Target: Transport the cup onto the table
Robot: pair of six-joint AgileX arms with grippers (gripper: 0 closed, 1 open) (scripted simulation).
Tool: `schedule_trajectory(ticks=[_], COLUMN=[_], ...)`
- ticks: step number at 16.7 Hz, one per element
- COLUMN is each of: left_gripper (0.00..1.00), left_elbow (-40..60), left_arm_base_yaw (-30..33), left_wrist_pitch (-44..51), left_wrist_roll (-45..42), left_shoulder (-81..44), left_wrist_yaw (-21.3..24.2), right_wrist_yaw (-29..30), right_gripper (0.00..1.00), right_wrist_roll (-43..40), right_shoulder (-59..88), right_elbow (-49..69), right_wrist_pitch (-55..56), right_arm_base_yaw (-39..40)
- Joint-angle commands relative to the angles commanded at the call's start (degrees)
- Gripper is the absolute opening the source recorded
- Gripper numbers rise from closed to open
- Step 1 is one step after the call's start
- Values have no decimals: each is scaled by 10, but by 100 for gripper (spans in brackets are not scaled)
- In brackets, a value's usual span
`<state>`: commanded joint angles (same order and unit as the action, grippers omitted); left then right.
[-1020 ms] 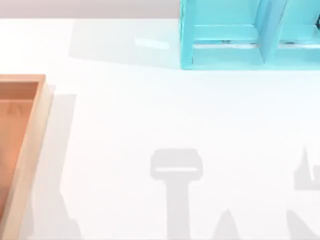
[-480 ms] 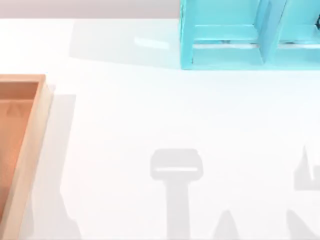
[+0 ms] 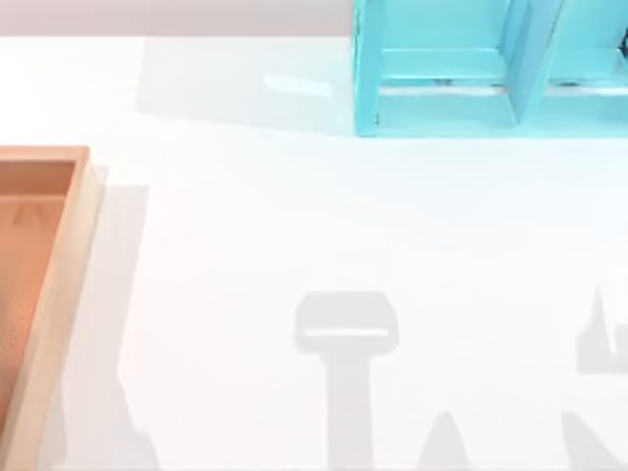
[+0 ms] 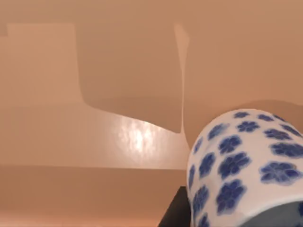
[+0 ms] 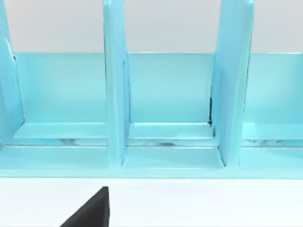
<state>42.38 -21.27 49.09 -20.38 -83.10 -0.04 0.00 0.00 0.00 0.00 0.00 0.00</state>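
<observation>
Left wrist view puts the cup (image 4: 246,165) close over the tray (image 4: 94,142) — gripped or not, I cannot tell. Table (image 3: 294,216) bare of it — the carry remains.

left gripper (image 4: 176,213): dark finger edge visible, state unclear | right gripper (image 5: 90,210): dark finger tip visible

The top view looks straight down on the table (image 3: 294,226), the tray (image 3: 59,285) at its left, the shelf unit (image 3: 442,88) at back right. The left wrist view sits close inside the tray (image 4: 94,142); the right wrist view faces the shelf unit (image 5: 165,109) nearby
</observation>
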Motion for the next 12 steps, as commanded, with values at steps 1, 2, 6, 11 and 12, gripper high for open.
schedule_trajectory(ticks=[1,2,6,11,12], left_gripper=[0,0,0,0,0], left_elbow=[0,0,19,75,87], left_arm_base_yaw=[0,0,-3,50,76], left_wrist_pitch=[0,0,16,103,125], left_wrist_roll=[0,0,3,69,92], left_shoulder=[0,1,12,43,50], left_wrist_yaw=[0,0,5,8,7], right_wrist_yaw=[0,0,0,0,0], right_gripper=[100,100,100,100,100], right_wrist_roll=[0,0,0,0,0], right_shoulder=[0,0,0,0,0], right_elbow=[0,0,0,0,0], right_wrist_pitch=[0,0,0,0,0], right_arm_base_yaw=[0,0,0,0,0])
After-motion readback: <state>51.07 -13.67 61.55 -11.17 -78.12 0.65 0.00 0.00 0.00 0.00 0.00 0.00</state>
